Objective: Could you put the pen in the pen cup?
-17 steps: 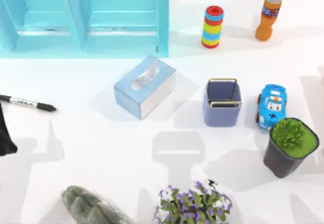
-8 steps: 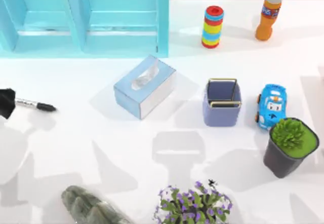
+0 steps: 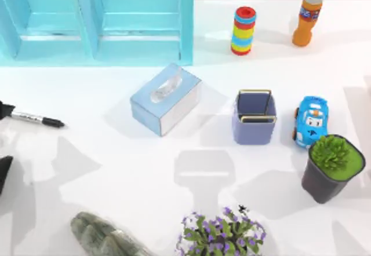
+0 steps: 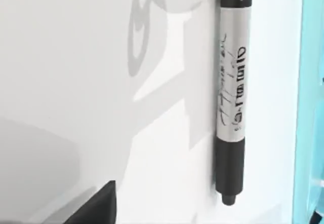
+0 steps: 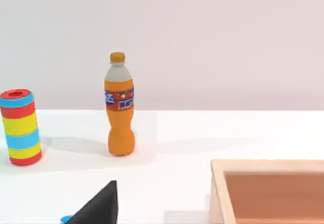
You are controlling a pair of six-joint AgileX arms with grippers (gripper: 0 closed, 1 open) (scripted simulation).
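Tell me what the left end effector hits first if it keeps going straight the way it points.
Probably the bare table, just beside the pen, which lies flat a little to one side of the left wrist camera's line. Depth is unclear, so it could graze the pen.

Open table (image 3: pixel 116 169) between pen (image 3: pixel 35 119) and pen cup (image 3: pixel 254 119); tissue box (image 3: pixel 166 98) possibly near path.

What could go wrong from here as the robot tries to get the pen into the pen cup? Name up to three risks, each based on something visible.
1. The pen lies flat at the table's far left edge; a poor pinch by the left tool might roll it off.
2. The tissue box sits between pen and pen cup; a low carry could clip it.
3. The cup's opening is small, with the toy car close beside it; a tilted release could miss.
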